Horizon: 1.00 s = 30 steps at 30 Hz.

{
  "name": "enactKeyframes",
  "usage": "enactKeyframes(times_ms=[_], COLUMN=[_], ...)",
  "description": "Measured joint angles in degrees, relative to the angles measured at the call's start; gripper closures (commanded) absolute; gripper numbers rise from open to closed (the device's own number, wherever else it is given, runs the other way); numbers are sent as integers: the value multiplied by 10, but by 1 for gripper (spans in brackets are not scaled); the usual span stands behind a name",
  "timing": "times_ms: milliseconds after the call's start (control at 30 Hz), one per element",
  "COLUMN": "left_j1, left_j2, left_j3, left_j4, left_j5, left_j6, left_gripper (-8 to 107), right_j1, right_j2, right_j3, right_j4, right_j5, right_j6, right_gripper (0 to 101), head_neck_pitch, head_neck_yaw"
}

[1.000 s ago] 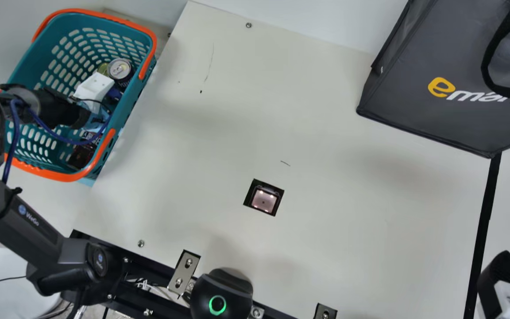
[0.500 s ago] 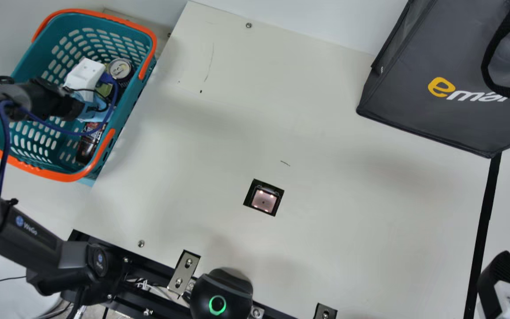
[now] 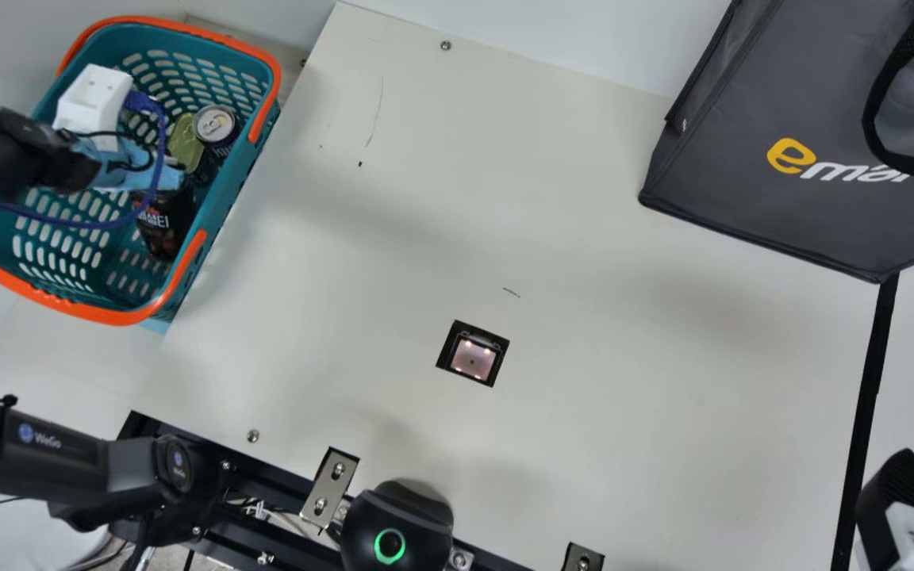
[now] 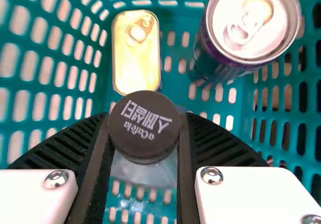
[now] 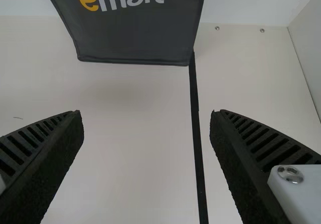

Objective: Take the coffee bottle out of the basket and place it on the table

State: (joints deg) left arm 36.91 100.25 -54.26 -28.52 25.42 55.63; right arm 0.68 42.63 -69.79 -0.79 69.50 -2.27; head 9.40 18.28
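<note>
Your left gripper (image 3: 140,173) clasped the coffee bottle (image 3: 163,228) inside the basket (image 3: 112,316). Your right gripper (image 3: 904,496) hung open.

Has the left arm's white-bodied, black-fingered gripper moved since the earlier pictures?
Yes. In the main view, the left gripper has moved toward the upper left, farther from the dark, silver-topped can, which has stayed put.

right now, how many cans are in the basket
2: a drink can near the table-side wall of the basket, and a flat gold tin beside it. More may be hidden under the left gripper.
</note>
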Motion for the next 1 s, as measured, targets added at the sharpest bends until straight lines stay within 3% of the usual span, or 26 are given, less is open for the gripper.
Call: enactKeyframes(times_ms=[633,1000], left_j1=[61,73], left_j2=[-121,-158], left_j3=[-38,-82], left_j4=[36,31], left_j5=[134,183], left_j6=[-85,-109], left_gripper=[89,89], right_j1=[0,0], right_j2=[0,0], right_j3=[0,0], right_j4=[0,0], right_j5=[0,0], right_j6=[0,0], right_gripper=[10,10], head_neck_pitch=[0,0], head_neck_yaw=[0,0])
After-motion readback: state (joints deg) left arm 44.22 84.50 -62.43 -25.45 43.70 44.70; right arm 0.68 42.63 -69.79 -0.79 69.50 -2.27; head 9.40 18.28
